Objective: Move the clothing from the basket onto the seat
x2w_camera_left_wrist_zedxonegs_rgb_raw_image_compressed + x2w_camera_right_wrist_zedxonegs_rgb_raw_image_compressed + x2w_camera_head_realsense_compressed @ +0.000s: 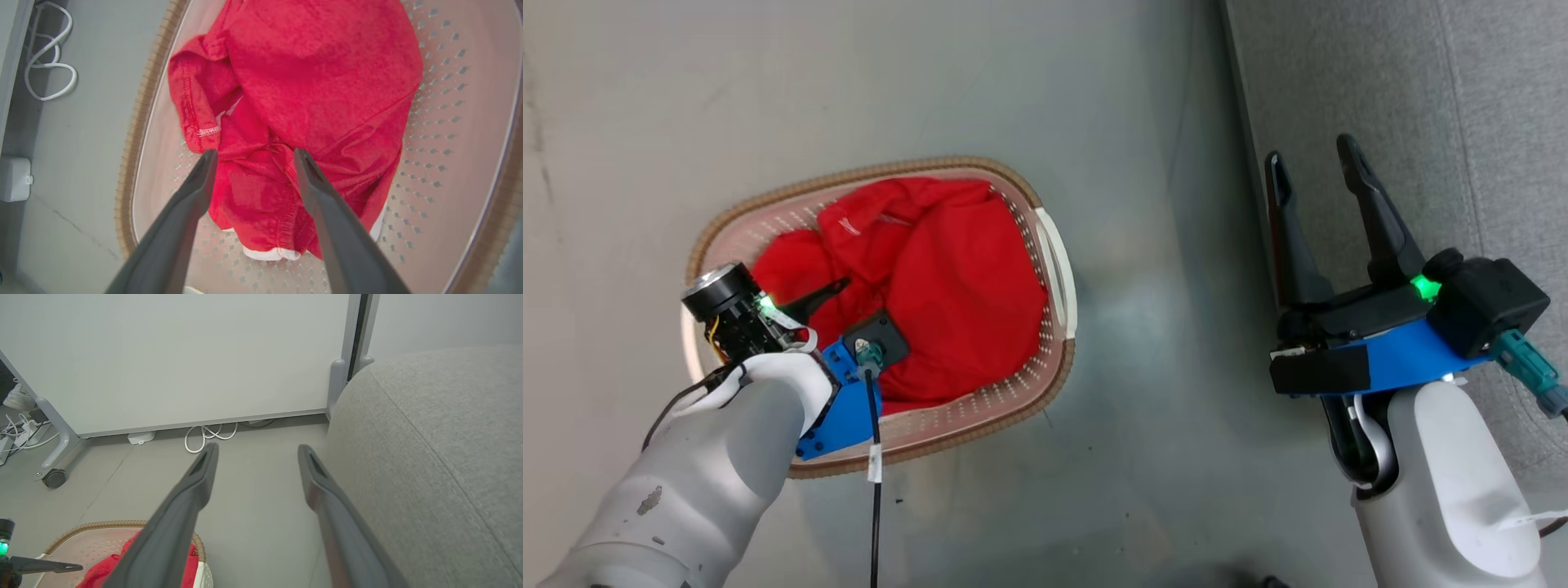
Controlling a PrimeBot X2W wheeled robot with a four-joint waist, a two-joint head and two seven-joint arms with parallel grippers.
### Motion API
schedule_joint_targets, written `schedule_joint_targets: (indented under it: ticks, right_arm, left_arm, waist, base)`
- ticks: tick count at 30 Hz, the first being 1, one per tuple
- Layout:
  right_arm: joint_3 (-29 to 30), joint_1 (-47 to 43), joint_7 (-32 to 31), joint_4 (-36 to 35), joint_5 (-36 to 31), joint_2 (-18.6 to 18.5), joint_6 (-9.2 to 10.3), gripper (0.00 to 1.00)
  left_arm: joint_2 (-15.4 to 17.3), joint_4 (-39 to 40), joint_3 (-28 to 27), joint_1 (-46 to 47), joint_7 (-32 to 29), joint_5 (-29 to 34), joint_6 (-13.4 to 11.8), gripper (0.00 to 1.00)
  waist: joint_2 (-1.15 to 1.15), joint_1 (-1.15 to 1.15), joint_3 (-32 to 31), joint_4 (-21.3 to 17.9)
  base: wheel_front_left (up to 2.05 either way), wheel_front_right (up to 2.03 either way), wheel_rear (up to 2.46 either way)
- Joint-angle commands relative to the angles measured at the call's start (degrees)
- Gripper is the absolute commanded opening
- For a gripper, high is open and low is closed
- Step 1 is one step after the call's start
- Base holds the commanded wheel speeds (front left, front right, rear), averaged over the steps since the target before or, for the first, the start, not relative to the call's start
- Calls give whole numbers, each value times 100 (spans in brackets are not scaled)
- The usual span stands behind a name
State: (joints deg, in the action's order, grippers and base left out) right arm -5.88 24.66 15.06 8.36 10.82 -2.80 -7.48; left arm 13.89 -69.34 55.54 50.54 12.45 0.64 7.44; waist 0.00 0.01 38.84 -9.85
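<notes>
Since the red clothing is soft and floppy | left gripper spread wide, empty, above it | best to pinch it at 6 o'clock, where it bunches.

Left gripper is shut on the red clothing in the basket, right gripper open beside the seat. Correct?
No: the left gripper is open, poised over the clothing in the basket, as the left wrist view shows. The right gripper is open beside the seat.
</notes>
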Motion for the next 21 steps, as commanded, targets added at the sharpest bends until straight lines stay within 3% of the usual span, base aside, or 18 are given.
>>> schedule_joint_targets:
  ticks: [1, 10, 21]
  right_arm:
    - [-12, 146, 18, -50, 41, -16, -3, 100]
    - [-29, 326, 18, -199, 67, -16, -2, 100]
    - [6, 465, 18, -457, 110, -15, -3, 100]
  left_arm:
    - [13, -119, 250, 173, -94, 31, 1, 100]
    - [264, -398, 1286, 541, -859, -161, 2, 100]
    - [533, -445, 1752, 946, -1641, 42, 2, 100]
  waist:
    - [0, -1, 270, -121]
    - [0, -1, 859, -319]
    - [0, -1, 1468, -489]
  base:
    - [0, 0, 0]
    - [0, 0, 0]
    - [0, 0, 0]
